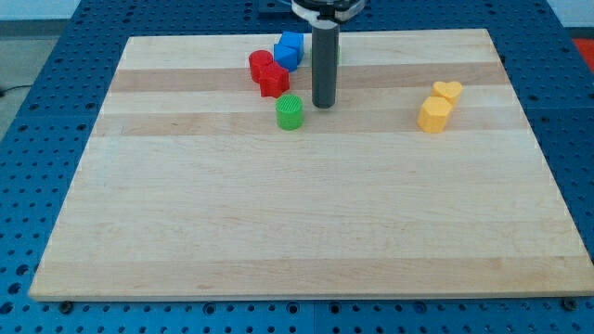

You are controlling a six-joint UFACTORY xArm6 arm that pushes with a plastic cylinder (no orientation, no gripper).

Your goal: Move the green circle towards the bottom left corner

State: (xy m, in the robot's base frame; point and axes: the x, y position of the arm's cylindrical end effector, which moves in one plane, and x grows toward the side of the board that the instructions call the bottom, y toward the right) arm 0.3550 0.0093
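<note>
The green circle (290, 111) stands on the wooden board (306, 223) in the upper middle of the view. My tip (323, 105) rests on the board just to the right of the green circle and slightly above it, a small gap apart. The dark rod rises from there to the view's top edge.
Two red blocks (267, 73) sit touching each other up and left of the green circle, with a blue block (290, 49) just above them. A yellow heart (448, 91) and a yellow hexagon-like block (433, 115) stand at the right. A blue pegboard (37, 111) surrounds the board.
</note>
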